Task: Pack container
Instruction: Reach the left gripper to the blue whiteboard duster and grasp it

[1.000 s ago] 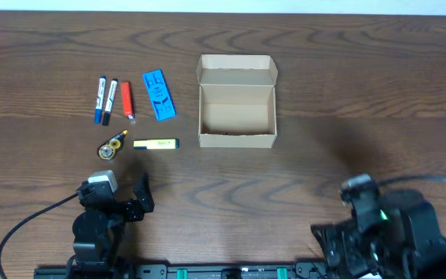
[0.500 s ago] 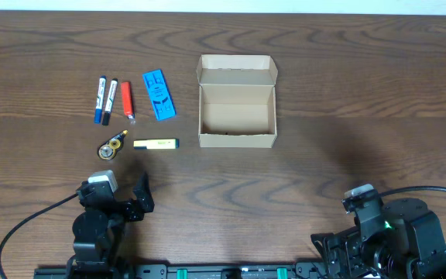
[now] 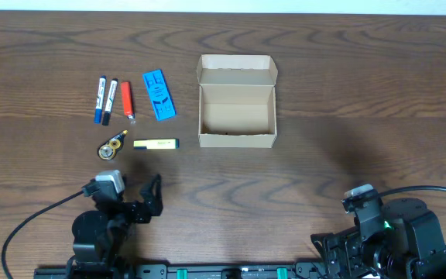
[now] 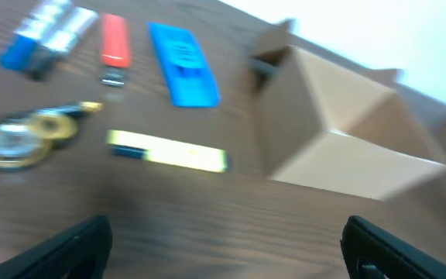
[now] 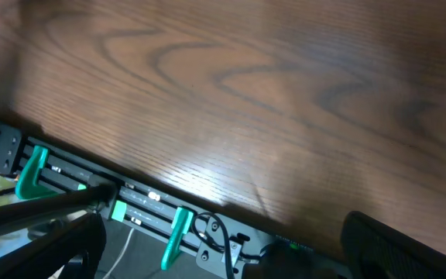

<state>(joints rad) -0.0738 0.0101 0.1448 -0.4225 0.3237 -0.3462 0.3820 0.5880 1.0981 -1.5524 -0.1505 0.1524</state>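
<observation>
Left gripper (image 3: 152, 203) shifted right; dark wood-grain table (image 3: 347, 85), container (image 3: 237, 140) open

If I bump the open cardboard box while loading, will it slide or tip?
Probably slides: the cardboard box looks empty, so light, on a smooth table. Tipping seems unlikely; its base is broad. The lid flap may bend.

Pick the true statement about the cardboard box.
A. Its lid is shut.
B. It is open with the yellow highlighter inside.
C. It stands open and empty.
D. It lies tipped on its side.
C: in the overhead view the container has its flap folded back and a bare inside, and the yellow highlighter lies outside it on the table.
</observation>
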